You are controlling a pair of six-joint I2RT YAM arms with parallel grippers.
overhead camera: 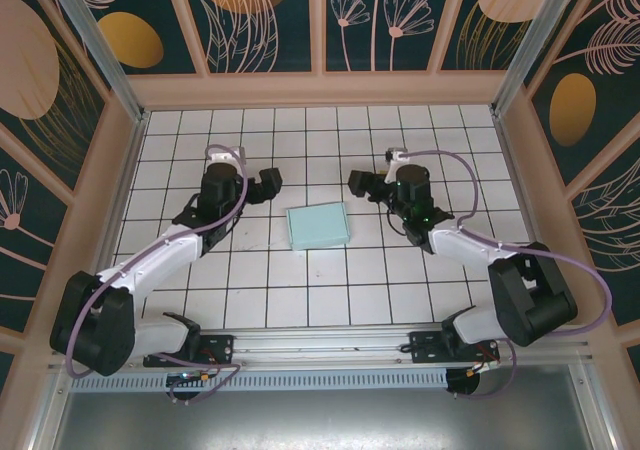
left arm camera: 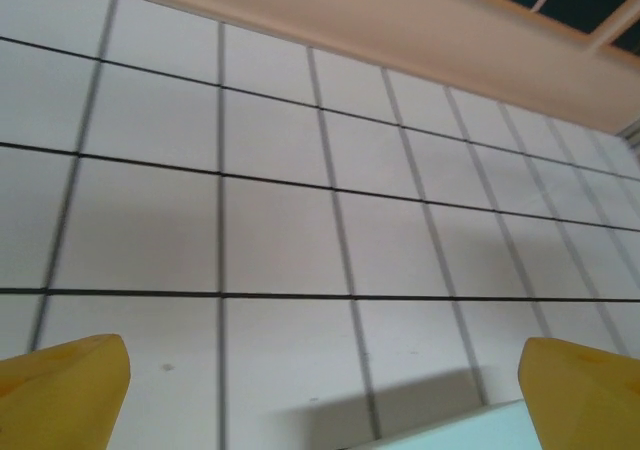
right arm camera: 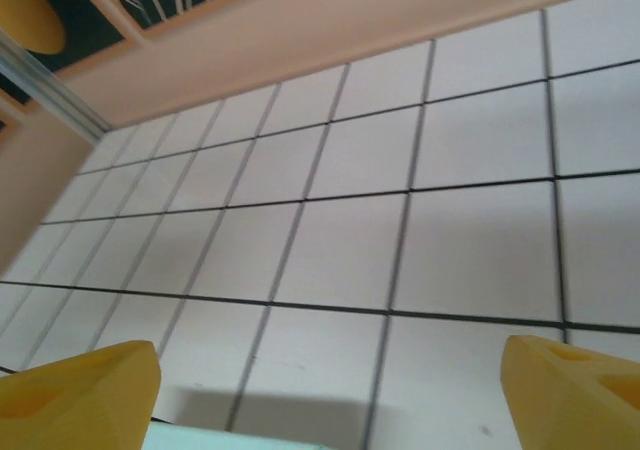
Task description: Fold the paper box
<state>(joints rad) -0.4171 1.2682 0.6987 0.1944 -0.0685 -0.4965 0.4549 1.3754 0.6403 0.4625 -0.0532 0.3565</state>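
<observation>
The paper box (overhead camera: 318, 226) is a pale turquoise rectangle lying flat on the white tiled floor, midway between the two arms. My left gripper (overhead camera: 268, 183) hovers just up and left of it, open and holding nothing. In the left wrist view its yellow fingers (left arm camera: 64, 390) stand wide apart, and a corner of the box (left arm camera: 470, 432) peeks in at the bottom edge. My right gripper (overhead camera: 360, 183) hangs up and right of the box, also open. Its yellow fingers (right arm camera: 82, 394) are spread in the right wrist view, with the box edge (right arm camera: 225, 440) at the bottom left.
The tiled floor (overhead camera: 300, 290) is bounded by a pale wooden ledge (overhead camera: 320, 90) at the back and patterned walls on both sides. A metal rail (overhead camera: 330, 345) carrying the arm bases runs along the near edge.
</observation>
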